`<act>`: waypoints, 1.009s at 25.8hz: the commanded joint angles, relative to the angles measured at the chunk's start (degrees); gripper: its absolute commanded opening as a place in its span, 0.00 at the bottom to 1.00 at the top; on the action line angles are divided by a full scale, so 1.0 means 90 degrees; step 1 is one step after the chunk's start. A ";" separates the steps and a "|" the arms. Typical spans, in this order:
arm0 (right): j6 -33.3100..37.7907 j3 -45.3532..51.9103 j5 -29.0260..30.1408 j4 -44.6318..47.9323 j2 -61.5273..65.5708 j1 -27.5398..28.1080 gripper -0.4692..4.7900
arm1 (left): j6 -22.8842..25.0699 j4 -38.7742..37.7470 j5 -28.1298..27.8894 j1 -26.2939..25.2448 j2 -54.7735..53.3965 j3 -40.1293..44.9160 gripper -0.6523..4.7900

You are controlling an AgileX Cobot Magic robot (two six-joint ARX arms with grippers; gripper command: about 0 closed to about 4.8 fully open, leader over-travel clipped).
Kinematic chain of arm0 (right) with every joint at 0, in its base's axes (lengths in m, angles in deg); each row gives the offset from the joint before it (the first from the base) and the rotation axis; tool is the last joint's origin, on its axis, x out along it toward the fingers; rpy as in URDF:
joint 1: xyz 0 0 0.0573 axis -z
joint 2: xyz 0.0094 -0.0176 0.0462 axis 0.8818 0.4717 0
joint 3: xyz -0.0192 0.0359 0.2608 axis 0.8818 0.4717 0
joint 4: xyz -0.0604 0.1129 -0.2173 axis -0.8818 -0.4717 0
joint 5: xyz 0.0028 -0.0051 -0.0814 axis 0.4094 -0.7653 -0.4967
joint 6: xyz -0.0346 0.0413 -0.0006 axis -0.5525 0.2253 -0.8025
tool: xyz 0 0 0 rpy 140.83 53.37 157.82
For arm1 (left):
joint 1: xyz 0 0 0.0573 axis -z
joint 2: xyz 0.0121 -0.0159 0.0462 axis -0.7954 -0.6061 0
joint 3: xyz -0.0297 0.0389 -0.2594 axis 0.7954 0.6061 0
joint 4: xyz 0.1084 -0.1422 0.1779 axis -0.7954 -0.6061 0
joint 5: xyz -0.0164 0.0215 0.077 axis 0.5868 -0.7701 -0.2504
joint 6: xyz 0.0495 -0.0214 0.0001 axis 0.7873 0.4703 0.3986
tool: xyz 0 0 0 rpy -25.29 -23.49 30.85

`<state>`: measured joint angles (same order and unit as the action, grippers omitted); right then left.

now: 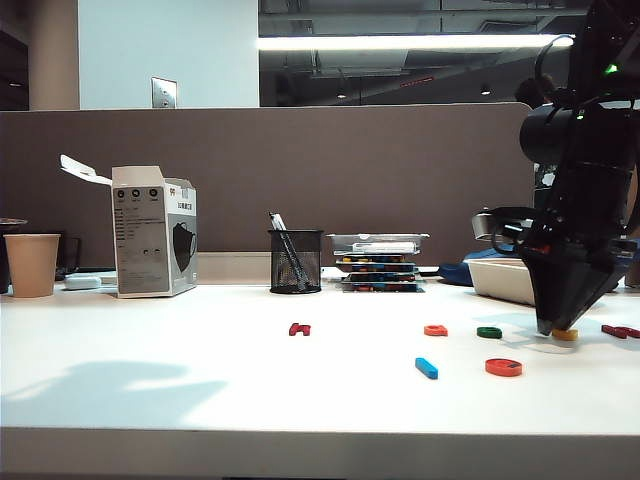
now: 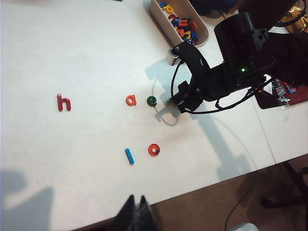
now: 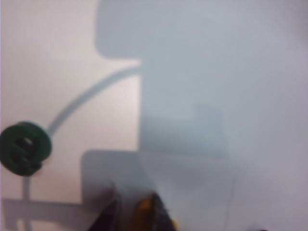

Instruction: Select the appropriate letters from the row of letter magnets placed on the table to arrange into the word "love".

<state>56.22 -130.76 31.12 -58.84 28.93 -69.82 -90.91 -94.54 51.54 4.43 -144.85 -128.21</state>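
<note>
Jaws of right gripper (image 3: 135,209) pinch yellow letter (image 1: 566,335) on table (image 1: 200,400); left gripper (image 2: 136,211) jaws narrow, nr closed.

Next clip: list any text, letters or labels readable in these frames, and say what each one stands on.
"h": dark red plastic letter magnet, on the white table.
"a": orange-red letter magnet.
"e": dark green letter magnet.
"l": blue bar magnet.
"o": orange-red ring magnet.
White cardboard box: print too small to read.
Right gripper pinches a yellow piece; shape unreadable.
</note>
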 commanded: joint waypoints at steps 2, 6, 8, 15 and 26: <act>-0.0010 -0.0007 -0.0158 -0.0039 0.0002 0.0007 0.23 | 0.0029 0.0053 -0.0024 -0.0012 0.0017 -0.0017 0.11; -0.0007 -0.0005 -0.0180 0.0007 0.0002 0.0007 0.18 | 0.0029 0.0053 -0.0024 -0.0012 0.0017 -0.0017 0.11; -0.0005 -0.0005 -0.0180 0.0012 0.0002 0.0007 0.17 | 0.0029 0.0053 -0.0024 -0.0012 0.0017 -0.0017 0.11; 0.0058 -0.0007 -0.0177 0.0148 0.0002 0.0005 0.08 | 0.0029 0.0053 -0.0206 -0.0012 0.0017 -0.0017 0.11; 0.0355 -0.0005 0.0044 -0.0430 -0.0736 -0.0027 0.08 | 0.0027 0.0056 -0.0452 -0.0012 0.0019 -0.0017 0.11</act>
<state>58.71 -130.67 29.96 -61.27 23.25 -69.93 -90.91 -94.54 47.86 4.43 -144.83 -128.21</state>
